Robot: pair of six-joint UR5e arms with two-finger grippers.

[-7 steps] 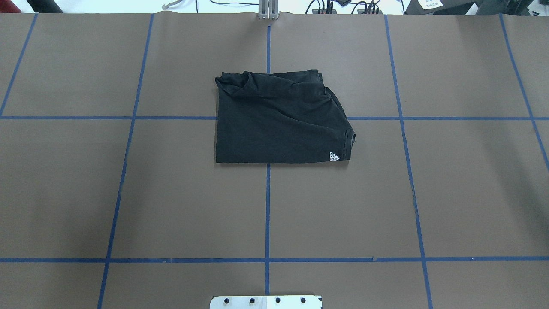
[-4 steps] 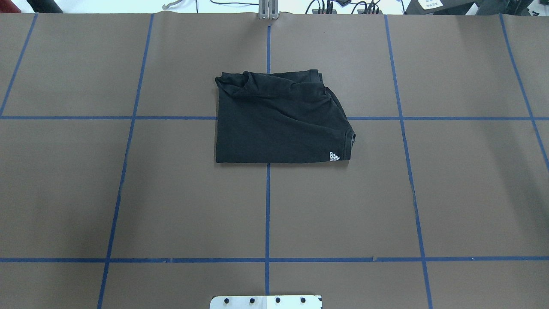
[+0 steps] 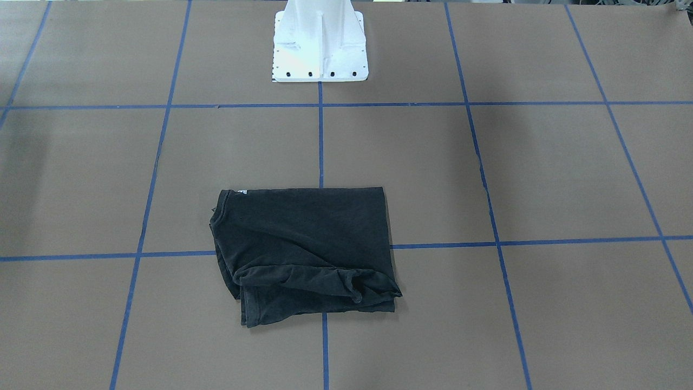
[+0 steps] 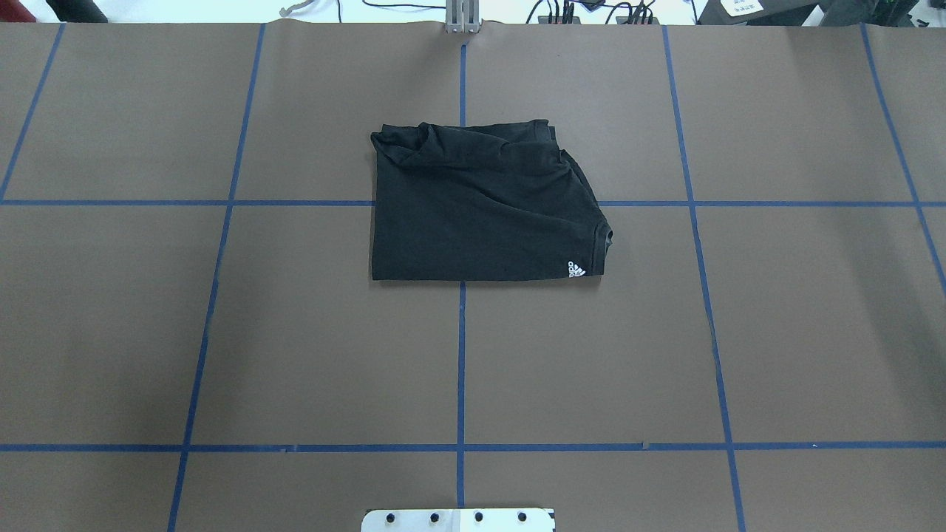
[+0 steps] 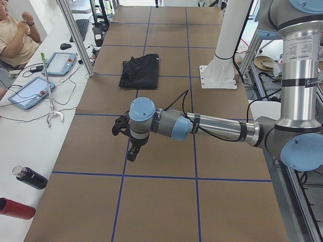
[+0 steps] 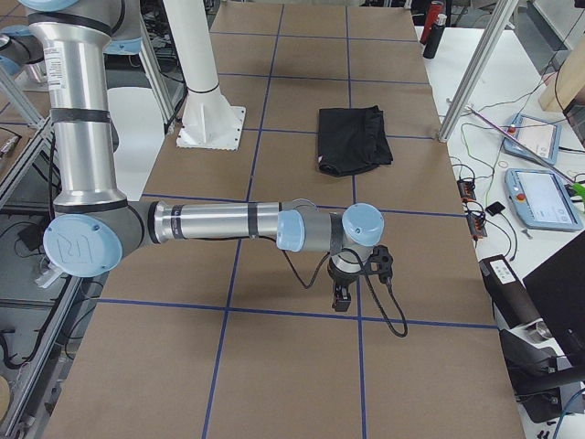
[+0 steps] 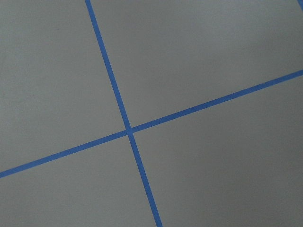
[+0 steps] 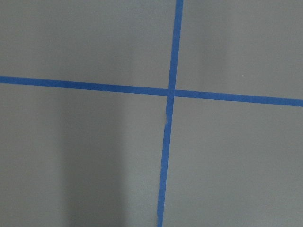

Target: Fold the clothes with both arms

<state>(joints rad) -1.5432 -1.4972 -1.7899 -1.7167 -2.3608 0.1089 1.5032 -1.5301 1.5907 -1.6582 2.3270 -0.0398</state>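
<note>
Hanging well apart from the garment, left arm (image 5: 212, 128) and right arm (image 6: 210, 219) reach out over opposite ends of the table. Left gripper (image 5: 130, 155) points down over the brown table cover (image 4: 222, 332). Right gripper (image 6: 341, 302) does likewise at the far end. Only the side views catch them, so I cannot tell whether the fingers are spread or pressed together. No cloth hangs from either. The wrist views show only cover and a crossing of blue tape lines (image 7: 129, 131).

Black T-shirt (image 4: 480, 214) lies mid-table across the centre tape line, well apart from the white pedestal (image 3: 319, 43). It is folded to a rough rectangle, plain black up. A small white logo (image 4: 576, 268) and the collar sit at the near corner on the robot's right. The edge toward the robot is straight. The far edge is rumpled: a rolled lip of cloth (image 3: 319, 279) rides over a lower layer that pokes out beyond it.

Judgement: folding looks all but done; what may remain is squaring that far edge. To do it well:
- Bring both grippers in together, one from each side.
- Pinch the two far corners through all layers.
- Lift low and draw the cloth taut before laying it down.

Thin jersey likely drags the stack beneath.

Around, all on the side bench:
- A person (image 5: 15, 35) seated, with a tablet (image 5: 60, 63).
- A grabber stick (image 5: 48, 91).
- A black bottle (image 5: 29, 177) and a red bottle (image 5: 15, 208).

In the way: only the pedestal, on the robot's side of the shirt, and a long inward reach for both arms.
</note>
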